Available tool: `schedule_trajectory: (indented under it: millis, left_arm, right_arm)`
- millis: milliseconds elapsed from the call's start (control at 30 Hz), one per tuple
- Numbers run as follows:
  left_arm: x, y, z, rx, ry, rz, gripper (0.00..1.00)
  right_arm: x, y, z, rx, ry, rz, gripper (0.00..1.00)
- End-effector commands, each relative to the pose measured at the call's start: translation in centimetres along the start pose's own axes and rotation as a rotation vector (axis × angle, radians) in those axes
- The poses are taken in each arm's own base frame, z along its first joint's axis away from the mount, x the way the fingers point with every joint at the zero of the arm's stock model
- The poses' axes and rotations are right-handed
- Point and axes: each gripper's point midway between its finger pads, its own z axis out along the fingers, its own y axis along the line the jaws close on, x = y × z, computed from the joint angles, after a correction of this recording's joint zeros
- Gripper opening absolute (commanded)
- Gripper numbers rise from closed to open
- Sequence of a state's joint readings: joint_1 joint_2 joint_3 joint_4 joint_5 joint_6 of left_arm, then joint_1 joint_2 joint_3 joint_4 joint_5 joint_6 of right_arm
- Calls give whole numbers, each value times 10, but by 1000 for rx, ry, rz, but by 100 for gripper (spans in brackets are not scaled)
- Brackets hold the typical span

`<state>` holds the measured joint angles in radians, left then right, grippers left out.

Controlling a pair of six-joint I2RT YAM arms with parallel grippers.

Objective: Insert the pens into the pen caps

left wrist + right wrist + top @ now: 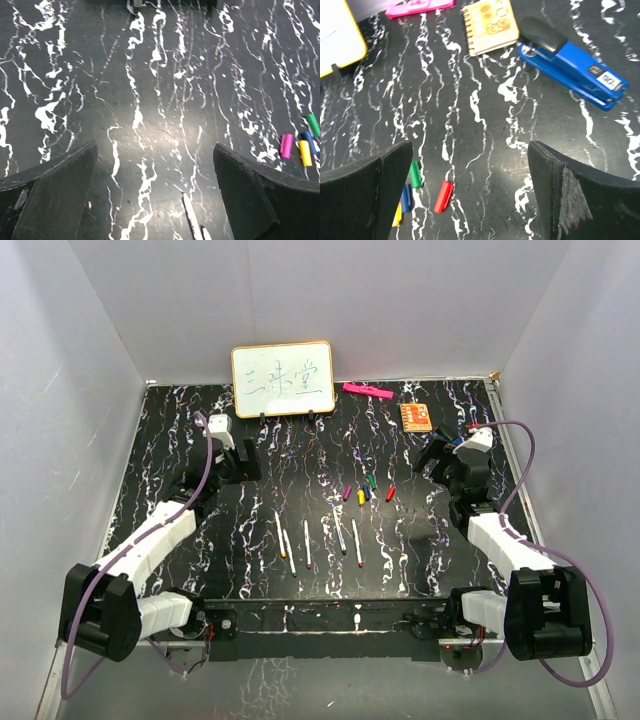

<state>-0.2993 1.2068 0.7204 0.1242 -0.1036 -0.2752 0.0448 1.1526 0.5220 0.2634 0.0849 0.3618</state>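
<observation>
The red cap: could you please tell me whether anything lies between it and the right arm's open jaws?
Nothing visible does. The red cap lies on bare tabletop in front of the wide-open right jaws; the green cap and blue cap lie to one side, clear of that path.

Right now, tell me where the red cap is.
In the top view the red cap lies right of centre, just right of the green cap, apart from it.
</observation>
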Motion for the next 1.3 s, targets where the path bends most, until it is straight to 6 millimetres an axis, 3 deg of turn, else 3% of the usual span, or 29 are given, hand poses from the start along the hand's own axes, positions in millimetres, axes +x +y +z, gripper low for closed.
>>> schedule_trajectory:
  millis: [0,233,367,500,600,700,800,1000,1067,1267]
  left_arm:
    - [16,-24,-28,40,120,13,98]
    - [73,-38,-61,31,331,49,98]
    - [92,-39,-76,10,429,43,96]
    - [98,-34,-83,-24,458,26,98]
    - [99,-32,-87,-35,471,18,98]
    - [102,-37,-90,-13,496,5,99]
    - [108,-40,-92,-3,523,-11,97]
    - [130,-38,-94,-39,611,-19,76]
    - [133,-41,-94,-33,617,-23,66]
    - [140,-43,-94,-77,645,-11,64]
  right_arm:
    - [-26,37,-14,-171,-46,42,96]
    - [-46,55,-48,-280,-135,101,96]
    - [-55,64,-57,-323,-160,183,98]
    - [-55,54,-50,-243,-155,362,98]
    - [-42,43,-40,-139,-86,522,98]
    - [-35,44,-37,-134,-46,566,98]
    - [-39,49,-40,-160,-46,519,98]
    - [-50,37,-47,-110,-72,306,98]
    - [-47,34,-48,-89,-54,273,98]
    - [-26,25,-37,-12,121,164,98]
